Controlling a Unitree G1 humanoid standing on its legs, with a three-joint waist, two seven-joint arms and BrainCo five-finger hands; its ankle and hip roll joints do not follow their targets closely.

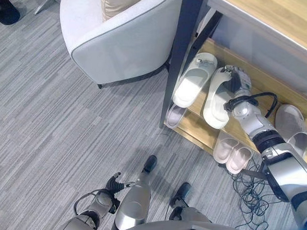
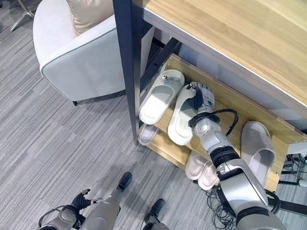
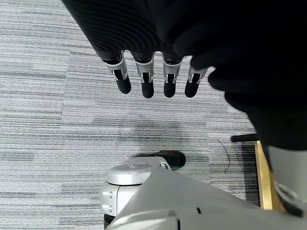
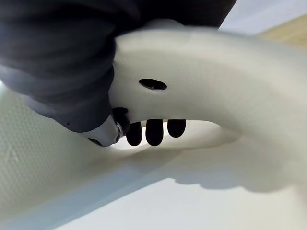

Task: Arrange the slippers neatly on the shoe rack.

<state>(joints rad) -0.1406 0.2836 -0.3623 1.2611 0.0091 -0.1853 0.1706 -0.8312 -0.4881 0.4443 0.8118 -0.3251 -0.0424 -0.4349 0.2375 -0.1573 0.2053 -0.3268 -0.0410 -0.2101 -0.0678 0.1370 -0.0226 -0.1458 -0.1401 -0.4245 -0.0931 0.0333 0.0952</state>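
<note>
Two cream slippers lie side by side on the wooden shoe rack's upper shelf. My right hand is shut on the strap of the right one; in the right wrist view its dark fingertips curl under that strap. The left cream slipper rests against it, heel over the shelf's front edge. Low beside my leg, my left hand hangs with straight fingers and holds nothing.
A grey slipper lies on the same shelf to the right. Lower down are a pale pink pair and a grey slipper. A black post stands at the rack's left end. A white armchair stands further left.
</note>
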